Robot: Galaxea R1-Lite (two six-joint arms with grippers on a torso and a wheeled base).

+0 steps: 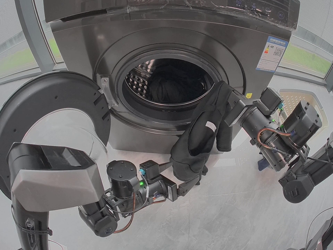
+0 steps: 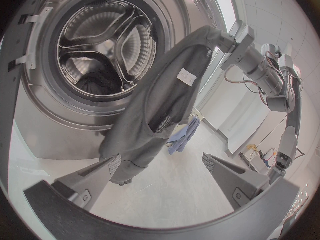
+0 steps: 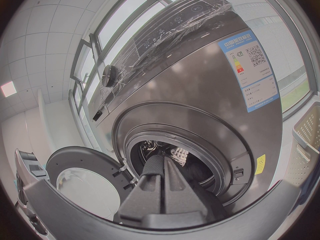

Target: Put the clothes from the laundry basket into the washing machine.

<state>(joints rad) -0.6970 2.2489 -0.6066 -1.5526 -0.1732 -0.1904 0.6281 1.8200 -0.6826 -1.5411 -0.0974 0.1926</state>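
Jaws: your right gripper clamps the dark garment; your left gripper is spread wide at its hem.
Loading step: next, carry it into the drum.

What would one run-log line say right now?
right gripper: shut on dark garment at washing machine opening | left gripper: open, beside garment's hanging end | drum: dark clothes inside

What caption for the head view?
Right tool holds dark garment before open washing machine; left tool open by the garment's lower end.
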